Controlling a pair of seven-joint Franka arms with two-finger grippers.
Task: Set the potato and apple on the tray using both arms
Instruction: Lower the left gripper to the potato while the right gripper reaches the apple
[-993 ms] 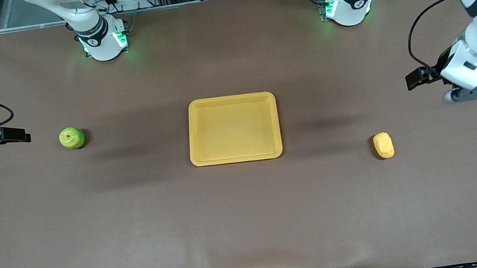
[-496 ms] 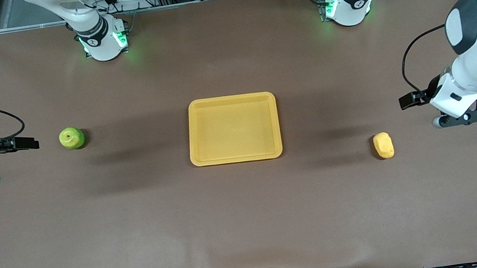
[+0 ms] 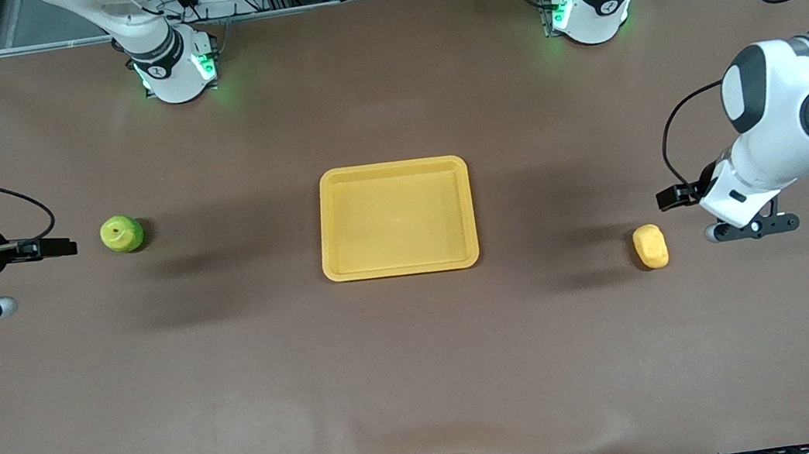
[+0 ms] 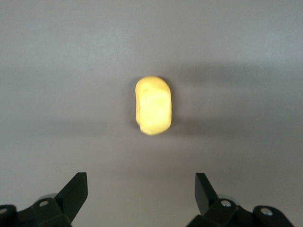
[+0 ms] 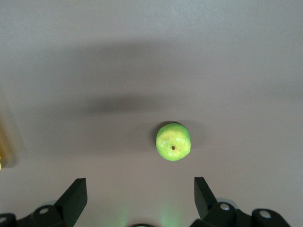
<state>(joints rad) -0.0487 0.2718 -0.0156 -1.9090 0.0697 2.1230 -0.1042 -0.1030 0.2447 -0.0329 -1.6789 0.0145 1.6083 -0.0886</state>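
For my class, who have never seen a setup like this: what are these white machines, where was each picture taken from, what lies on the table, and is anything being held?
Two white robot arms work at a brown table. One picture looks down from a high camera facing them; the other two come from cameras on each arm's wrist. In the middle lies an empty yellow tray. The green apple lies toward the right arm's end, the yellow potato toward the left arm's end. The right pincer is open beside the apple; the left pincer is open by the potato. Nothing is held.
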